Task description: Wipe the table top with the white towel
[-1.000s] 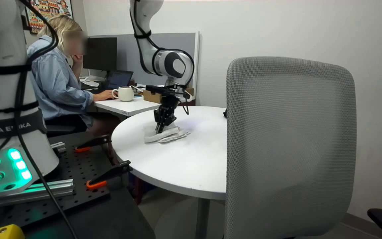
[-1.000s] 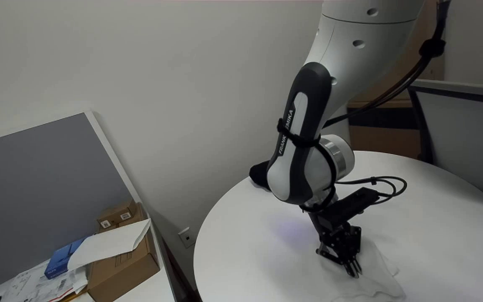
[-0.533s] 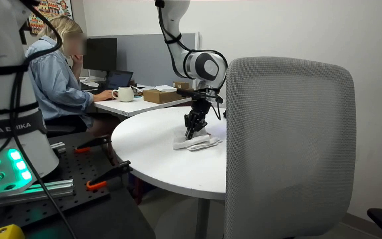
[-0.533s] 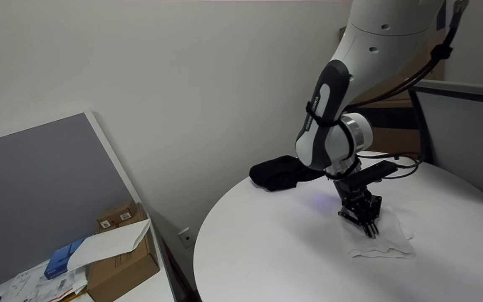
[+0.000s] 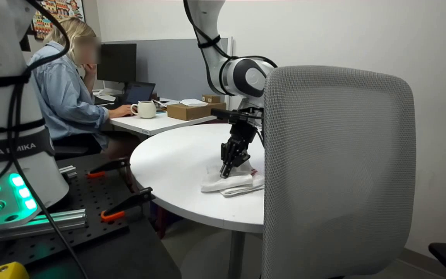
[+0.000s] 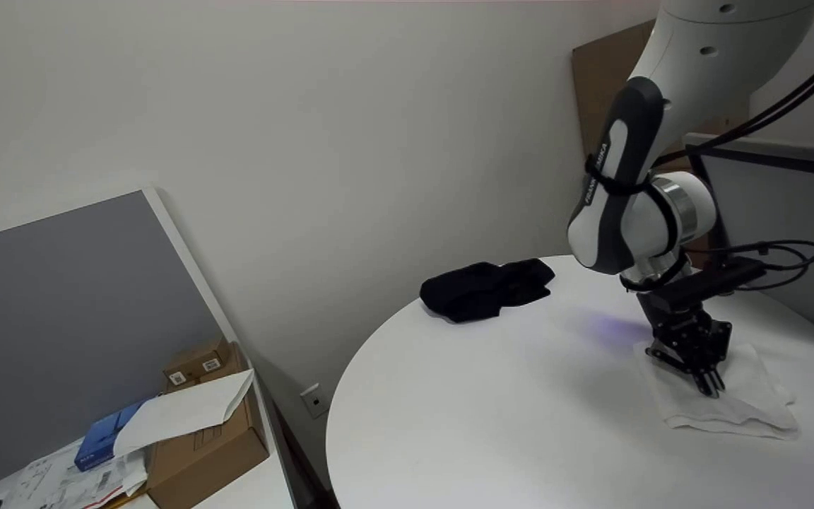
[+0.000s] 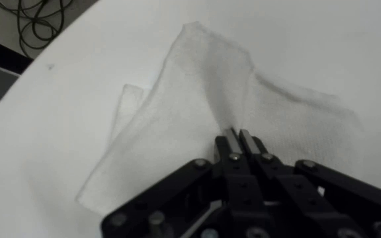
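Note:
The white towel lies flat and partly folded on the round white table top (image 5: 184,151). It shows in both exterior views (image 5: 217,184) (image 6: 739,417) and fills the middle of the wrist view (image 7: 170,132). My gripper points down at a tilt onto the towel in both exterior views (image 5: 225,174) (image 6: 710,390). In the wrist view my gripper (image 7: 237,132) has its fingers almost together, with a fold of towel running into the narrow gap between the tips. The chair back hides the towel's right end in an exterior view.
A grey mesh chair (image 5: 339,166) stands against the table's side. A black cloth item (image 6: 481,291) lies at the table edge by the wall. A neighbouring desk (image 5: 149,124) holds a mug (image 5: 146,110) and boxes (image 5: 192,111); a person (image 5: 66,85) sits there.
My gripper and the towel have slid together across the table, to the right in both exterior views, and lately closer to the chair. The black cloth item has come fully into sight.

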